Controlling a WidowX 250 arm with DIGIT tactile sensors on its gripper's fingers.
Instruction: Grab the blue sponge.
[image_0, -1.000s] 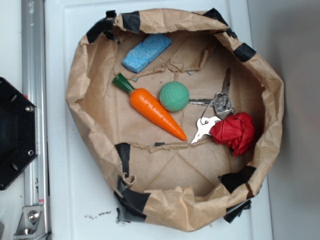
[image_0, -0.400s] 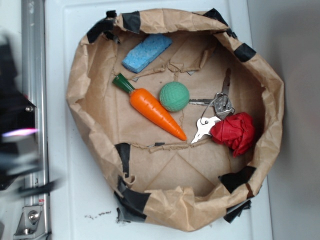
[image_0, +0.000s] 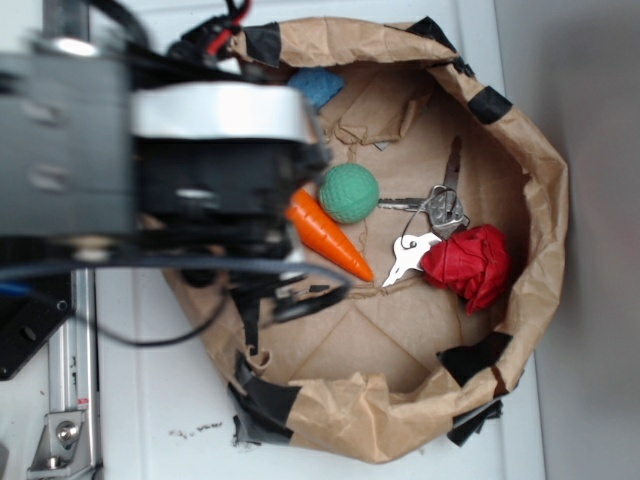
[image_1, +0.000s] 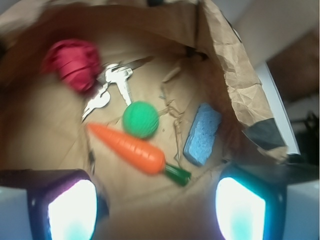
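Observation:
The blue sponge (image_1: 203, 134), a light-blue porous block, lies on the paper floor near the bag's wall. In the exterior view only its end (image_0: 316, 84) shows beyond my blurred arm. My gripper (image_1: 156, 210) hangs above the bag's floor with its two glowing fingers (image_1: 70, 210) wide apart and nothing between them. The sponge is ahead and to the right of the gap, close to the right finger. The arm (image_0: 160, 160) covers the left part of the bag.
A crumpled brown paper bag (image_0: 520, 150) with black tape walls everything in. Inside lie an orange carrot (image_1: 127, 147), a teal-green ball (image_1: 140, 119), a bunch of keys (image_1: 112, 82) and a red crumpled lump (image_1: 72, 62). A metal rail (image_0: 75, 380) runs along the left.
The arm has swung in from the left and now hangs over the bag's left side, hiding most of the sponge and the carrot's top. The objects have not moved.

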